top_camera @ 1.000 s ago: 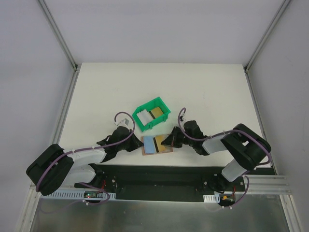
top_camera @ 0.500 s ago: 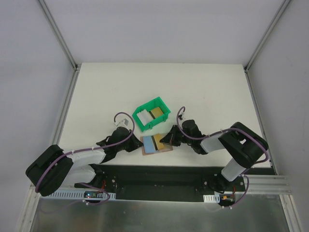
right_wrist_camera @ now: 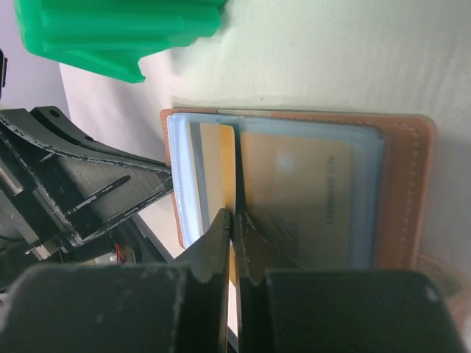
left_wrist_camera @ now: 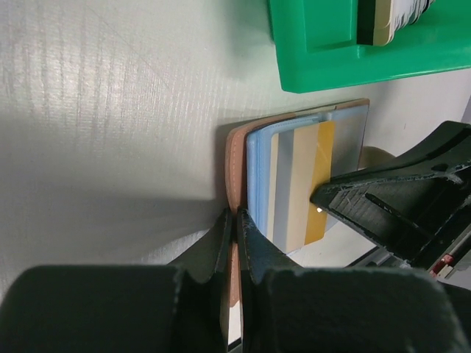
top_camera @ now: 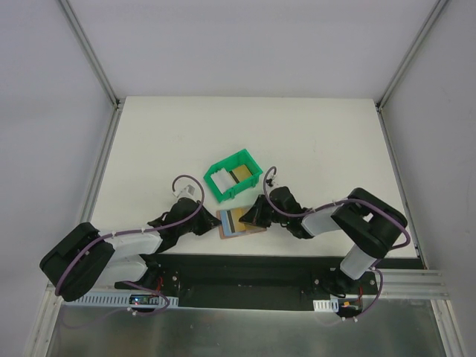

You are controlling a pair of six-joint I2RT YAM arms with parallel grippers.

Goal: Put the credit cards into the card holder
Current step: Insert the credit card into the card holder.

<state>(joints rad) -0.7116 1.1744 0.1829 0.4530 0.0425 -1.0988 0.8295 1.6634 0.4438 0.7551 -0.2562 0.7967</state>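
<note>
The tan leather card holder (top_camera: 256,230) lies open near the table's front edge, its blue-grey pockets up. My left gripper (top_camera: 214,225) is shut on its left tan edge (left_wrist_camera: 234,154), pinning it. My right gripper (top_camera: 247,216) is shut on a gold card (right_wrist_camera: 217,162) and holds it over the left pocket; the card also shows in the left wrist view (left_wrist_camera: 324,176). A gold-olive card (right_wrist_camera: 294,198) sits in the right pocket. A white-grey card (top_camera: 221,179) and another gold-olive card (top_camera: 239,174) lie in the green bin. I cannot pick out a blue card.
The green plastic bin (top_camera: 251,163) stands just behind the card holder, close to both grippers; it also shows in the left wrist view (left_wrist_camera: 324,44) and the right wrist view (right_wrist_camera: 118,29). The black base rail runs along the table's front edge (top_camera: 238,264).
My right gripper has moved left with the gold card, from near the card holder's middle to over its left pocket. The left gripper has stayed clamped on the card holder.
</note>
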